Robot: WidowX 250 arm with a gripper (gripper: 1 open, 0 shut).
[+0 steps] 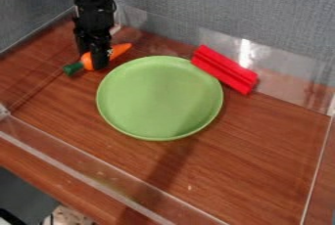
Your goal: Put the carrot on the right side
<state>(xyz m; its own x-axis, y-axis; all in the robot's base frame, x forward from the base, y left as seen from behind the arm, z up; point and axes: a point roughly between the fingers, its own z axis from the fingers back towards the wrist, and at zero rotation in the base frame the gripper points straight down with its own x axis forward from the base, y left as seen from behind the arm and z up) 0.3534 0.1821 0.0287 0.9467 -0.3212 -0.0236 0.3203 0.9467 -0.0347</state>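
No readable text, labels or numbers appear anywhere; the small, blurry view may hide some.

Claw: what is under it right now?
The carrot lies under the claw, on the wooden table left of the green plate. Its orange tip and green stem stick out either side; its middle is covered by the fingers.

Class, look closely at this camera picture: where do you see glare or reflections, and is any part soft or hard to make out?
Camera view: pale glare streaks the clear wall behind the red block; the glossy wooden table shows soft sheen; the green plate is partly in soft shadow; the dark gripper over the carrot is murky, its jaws indistinct.
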